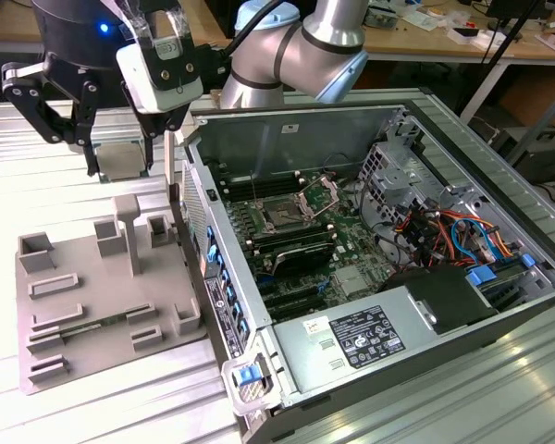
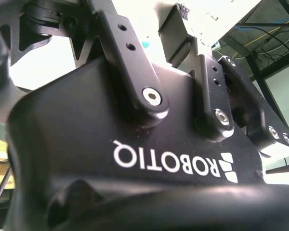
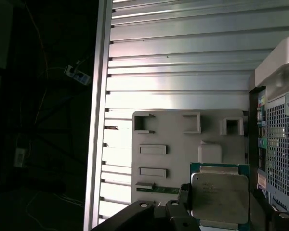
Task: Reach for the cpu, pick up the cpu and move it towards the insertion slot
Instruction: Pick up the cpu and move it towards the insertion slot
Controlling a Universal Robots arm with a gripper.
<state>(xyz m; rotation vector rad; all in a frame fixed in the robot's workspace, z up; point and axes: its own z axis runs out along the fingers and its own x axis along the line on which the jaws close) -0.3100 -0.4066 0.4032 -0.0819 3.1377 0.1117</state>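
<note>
On the exterior view's left of the open computer case (image 1: 296, 139), the grey tray (image 1: 92, 264) lies flat on the desk (image 1: 18, 176). Above the tray's far edge hangs the end effector (image 1: 120, 166), its black fingers clamped on the cpu (image 1: 122, 155) from two opposite sides. In the first wrist view the chip's pale metal top faces the camera and looks level, with the tray beneath it. So the cpu is off the tray and in the air, just outside the case wall that faces the tray. The carry toward the insertion slot (image 1: 282, 218) looks to me barely begun. To do this leg well I would keep the chip flat and square and hold it high enough to pass over that upright wall. I would also travel slowly, since the grip is only on thin edges and a knock could twist it. The slot sits inside the case, about the middle of the green board (image 1: 351, 236), its shiny frame tipped up and open, so the way in from above seems free. Toward the case's other end are a metal drive cage (image 1: 388, 166) and a tangle of red, orange and blue cables (image 1: 462, 231). The desk is ribbed aluminium, pale and glaring where light strikes it. Behind the case a wooden worktop (image 1: 425, 37) carries clutter.
</note>
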